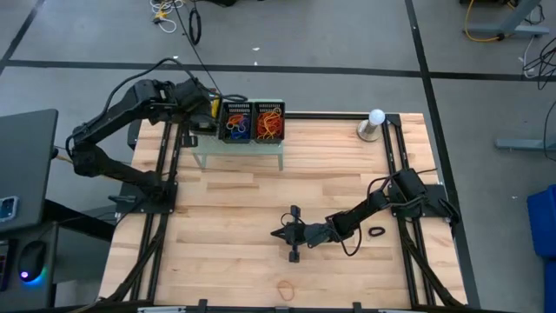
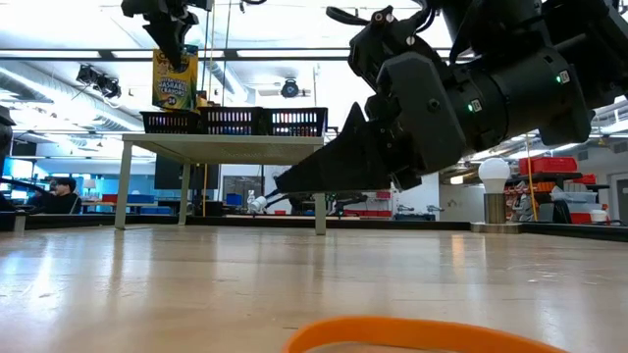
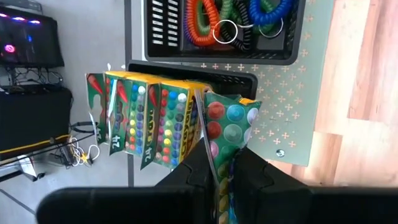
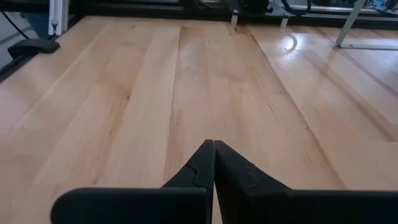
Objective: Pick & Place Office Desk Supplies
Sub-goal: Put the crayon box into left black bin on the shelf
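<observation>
While left pincer clamps a packet over the trays on the shelf, right pincer sits closed, empty, low mid-bench; orange band lies near front edge.

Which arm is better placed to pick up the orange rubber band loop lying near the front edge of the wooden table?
Right. The right gripper hovers shut mid-table, nearest the orange rubber band loop. The left gripper is busy at the back, shut on a green crayon packet over the black mesh tray.
</observation>
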{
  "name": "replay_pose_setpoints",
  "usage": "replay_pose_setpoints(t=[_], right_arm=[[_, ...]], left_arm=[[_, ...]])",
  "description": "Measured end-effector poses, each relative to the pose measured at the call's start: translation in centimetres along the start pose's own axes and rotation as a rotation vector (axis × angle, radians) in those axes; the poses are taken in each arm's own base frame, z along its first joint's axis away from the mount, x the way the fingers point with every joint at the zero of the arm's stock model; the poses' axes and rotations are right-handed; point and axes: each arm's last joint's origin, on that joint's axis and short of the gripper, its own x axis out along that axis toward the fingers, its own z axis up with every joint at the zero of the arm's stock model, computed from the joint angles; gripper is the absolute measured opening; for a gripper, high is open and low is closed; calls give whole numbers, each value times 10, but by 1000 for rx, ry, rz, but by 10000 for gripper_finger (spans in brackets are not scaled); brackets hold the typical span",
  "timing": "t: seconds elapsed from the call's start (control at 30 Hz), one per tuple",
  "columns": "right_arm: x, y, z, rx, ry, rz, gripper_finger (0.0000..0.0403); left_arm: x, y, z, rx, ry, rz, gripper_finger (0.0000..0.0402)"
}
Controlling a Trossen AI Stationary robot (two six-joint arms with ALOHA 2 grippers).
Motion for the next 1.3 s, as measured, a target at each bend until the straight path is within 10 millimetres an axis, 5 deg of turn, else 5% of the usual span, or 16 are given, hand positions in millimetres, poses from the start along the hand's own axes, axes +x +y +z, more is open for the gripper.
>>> replay_pose_setpoints(t=[0.5,0.8,1.3], right_arm=[[0,0,0,-2,4,3,9],[0,0,0,-2,4,3,9],[0,0,-1,-7,14,1,9]], left_arm=[[12,11,3,15,18,-14,45],[36,5,7,43,43,-19,62],[40,4,7,5,73,15,139]])
